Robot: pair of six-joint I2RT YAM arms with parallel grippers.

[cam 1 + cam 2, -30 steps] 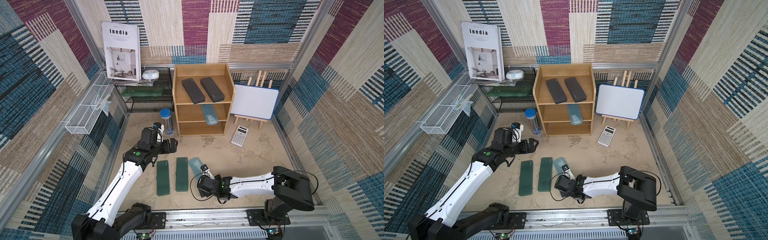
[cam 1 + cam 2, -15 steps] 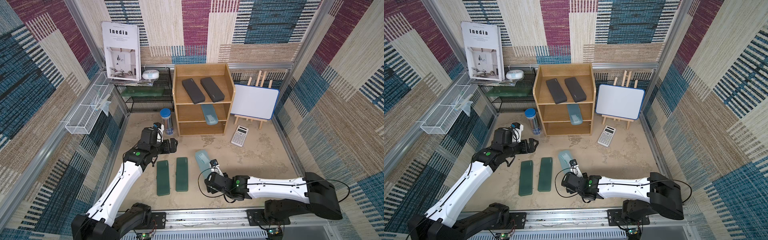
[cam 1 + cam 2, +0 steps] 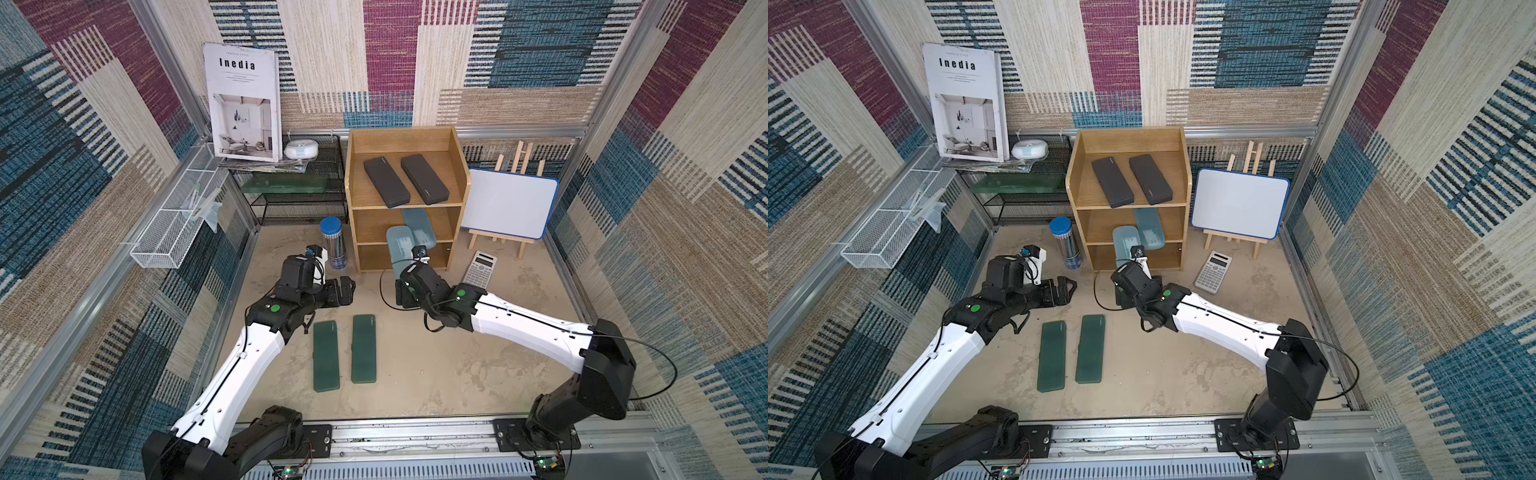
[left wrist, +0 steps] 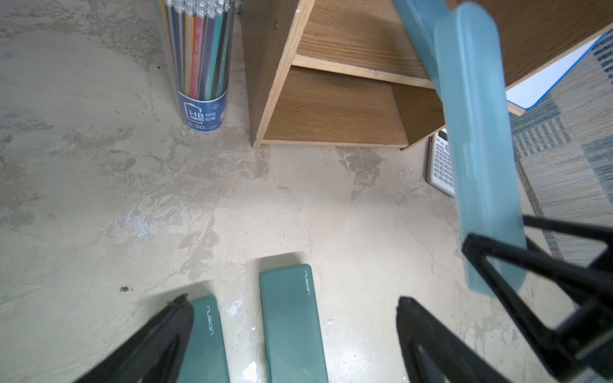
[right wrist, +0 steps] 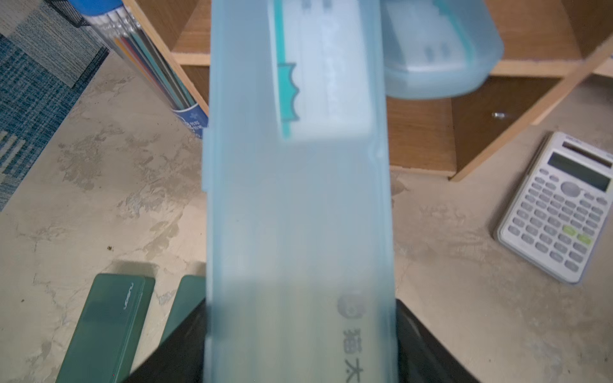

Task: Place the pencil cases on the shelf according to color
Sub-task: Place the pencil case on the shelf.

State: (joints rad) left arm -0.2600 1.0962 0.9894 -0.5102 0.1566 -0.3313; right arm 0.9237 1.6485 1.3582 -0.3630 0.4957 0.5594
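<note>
Step in hand: shelving the light blue case [image 3: 397, 249]. My right claw [image 5: 300, 348] was clamped on its near end, arm raised, the case's tip at the shelf [image 3: 353, 216] middle tier beside the other blue case [image 3: 420, 232]. Next move, I judged: slide it in level, then release. My left claw [image 3: 348, 290] was apart, idle near the green cases [image 3: 326, 357].

Frosted translucent plastic blue case [image 5: 298, 232], matt black cases [image 3: 386, 181], grained wooden shelf [image 3: 401, 141], rough mottled tabletop [image 3: 436, 374]
</note>
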